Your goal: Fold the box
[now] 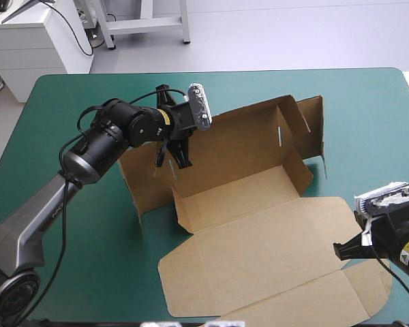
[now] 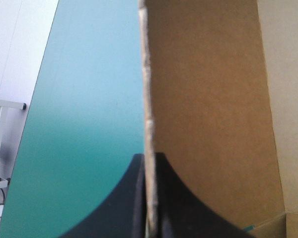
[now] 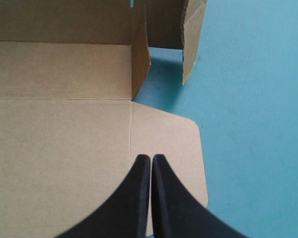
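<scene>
Possibly creases or drops box (image 1: 259, 238) wall if yanked w/ left gripper (image 2: 149, 161) clamped on its edge; right gripper (image 3: 150, 157) closed, empty, nr right edge of table (image 1: 54, 102).

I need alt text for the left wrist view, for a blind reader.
The left pincer is shut on the edge of a raised wall of the brown box. Beside the wall lies the teal-green table cover.

Left hand (image 1: 174, 160) straddles the box (image 1: 259, 238) at its rear wall.
</scene>
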Robot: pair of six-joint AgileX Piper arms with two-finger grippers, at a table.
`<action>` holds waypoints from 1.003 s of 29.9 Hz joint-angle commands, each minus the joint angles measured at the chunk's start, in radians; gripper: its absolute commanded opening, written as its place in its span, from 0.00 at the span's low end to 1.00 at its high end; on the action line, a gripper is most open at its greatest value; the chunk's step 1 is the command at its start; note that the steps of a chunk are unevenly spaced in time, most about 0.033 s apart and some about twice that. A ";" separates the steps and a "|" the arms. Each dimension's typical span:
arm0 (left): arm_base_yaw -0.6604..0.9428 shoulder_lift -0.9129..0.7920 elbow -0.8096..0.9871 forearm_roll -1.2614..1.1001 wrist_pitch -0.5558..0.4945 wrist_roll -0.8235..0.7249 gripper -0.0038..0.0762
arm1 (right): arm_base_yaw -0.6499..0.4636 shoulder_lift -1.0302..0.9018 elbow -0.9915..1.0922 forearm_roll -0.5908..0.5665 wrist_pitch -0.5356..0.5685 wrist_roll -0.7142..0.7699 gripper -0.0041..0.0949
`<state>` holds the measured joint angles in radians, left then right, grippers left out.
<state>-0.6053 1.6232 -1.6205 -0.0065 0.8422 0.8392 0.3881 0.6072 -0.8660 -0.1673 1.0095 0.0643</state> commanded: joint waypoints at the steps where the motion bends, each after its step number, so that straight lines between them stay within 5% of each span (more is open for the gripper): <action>1: -0.013 -0.046 -0.031 0.006 -0.041 0.049 0.04 | -0.005 0.002 -0.064 -0.020 -0.062 0.001 0.04; 16: -0.093 -0.088 -0.025 0.170 -0.099 0.143 0.04 | -0.005 0.002 -0.098 -0.022 -0.069 0.038 0.04; 30: -0.150 -0.299 0.448 0.590 -0.536 -0.094 0.04 | -0.005 0.002 -0.099 -0.011 -0.077 0.073 0.04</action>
<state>-0.7494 1.4050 -1.2198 0.4745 0.4440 0.7902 0.3881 0.6072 -0.9337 -0.1676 1.0058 0.1240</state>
